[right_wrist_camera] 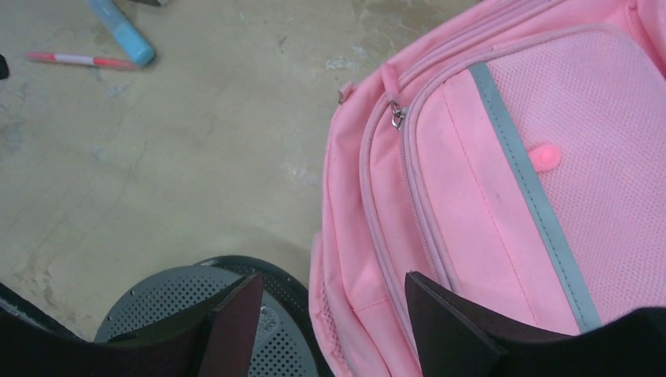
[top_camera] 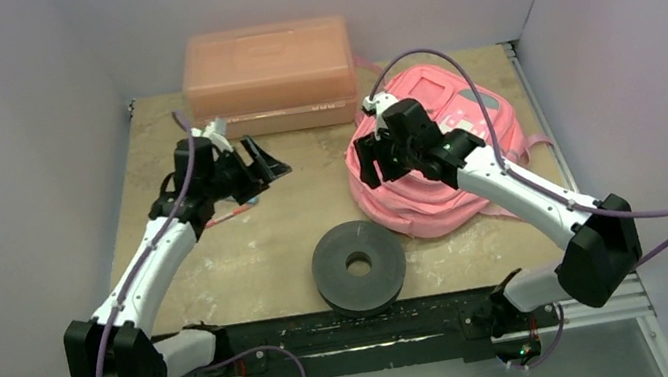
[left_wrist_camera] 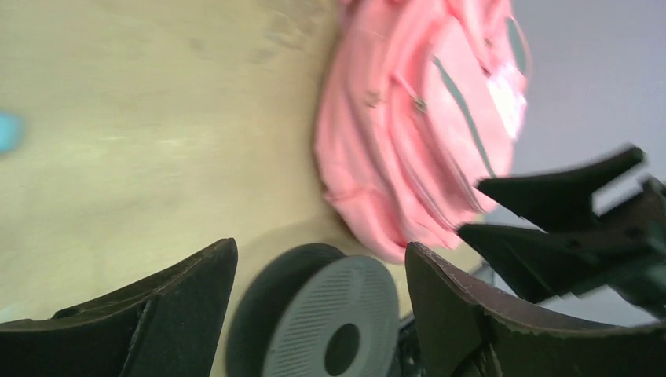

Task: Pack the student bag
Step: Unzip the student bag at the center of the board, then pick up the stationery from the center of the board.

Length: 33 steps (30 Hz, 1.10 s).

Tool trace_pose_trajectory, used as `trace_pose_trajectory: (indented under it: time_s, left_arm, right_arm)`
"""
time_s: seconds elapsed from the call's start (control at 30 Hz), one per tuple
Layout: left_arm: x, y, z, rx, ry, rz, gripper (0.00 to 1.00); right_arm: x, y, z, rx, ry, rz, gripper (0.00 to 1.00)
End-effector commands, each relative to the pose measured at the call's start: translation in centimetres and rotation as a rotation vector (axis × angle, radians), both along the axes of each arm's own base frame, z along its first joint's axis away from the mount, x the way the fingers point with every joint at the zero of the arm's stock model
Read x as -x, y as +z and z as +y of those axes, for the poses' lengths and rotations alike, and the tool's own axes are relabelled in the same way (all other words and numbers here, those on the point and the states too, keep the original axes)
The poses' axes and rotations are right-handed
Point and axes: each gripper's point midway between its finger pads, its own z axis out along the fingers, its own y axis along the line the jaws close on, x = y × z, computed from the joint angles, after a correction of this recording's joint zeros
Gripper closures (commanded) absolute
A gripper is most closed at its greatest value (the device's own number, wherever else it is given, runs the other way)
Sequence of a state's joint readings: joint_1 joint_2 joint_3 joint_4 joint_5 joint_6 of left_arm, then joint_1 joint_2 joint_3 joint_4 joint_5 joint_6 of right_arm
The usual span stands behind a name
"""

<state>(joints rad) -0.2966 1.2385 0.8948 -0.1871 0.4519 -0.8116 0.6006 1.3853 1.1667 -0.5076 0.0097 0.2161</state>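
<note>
Pink student bag (top_camera: pixel 418 203) near lidded salmon box (top_camera: pixel 268 69)

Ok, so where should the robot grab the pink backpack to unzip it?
Probably the little metal zipper pull at the corner of the front pocket on the student bag. The bag lies flat with its front facing up, so the pull sits on top, in the open. The open right gripper hovers over that side, so coming straight down from above looks easiest.
</note>
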Motion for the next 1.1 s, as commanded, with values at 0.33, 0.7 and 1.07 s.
trace_pose_trajectory:
  time_s: [0.33,0.7,1.07]
  left_arm:
    - [2.5,-2.4,8.8,-0.045,0.318,0.245,0.20]
    - [3.8,-1.5,7.1,0.045,0.224,0.208,0.20]
    - [6.1,-0.9,6.3,0.076,0.136,0.129,0.14]
  right_arm:
    - [0.7,2.4,-6.8,0.412,-0.191,-0.210,0.26]
    - [0.5,-1.1,-10.1,0.660,-0.250,-0.171,0.40]
    - [-1.5,2.5,-10.6,0.676,-0.363,-0.280,0.69]
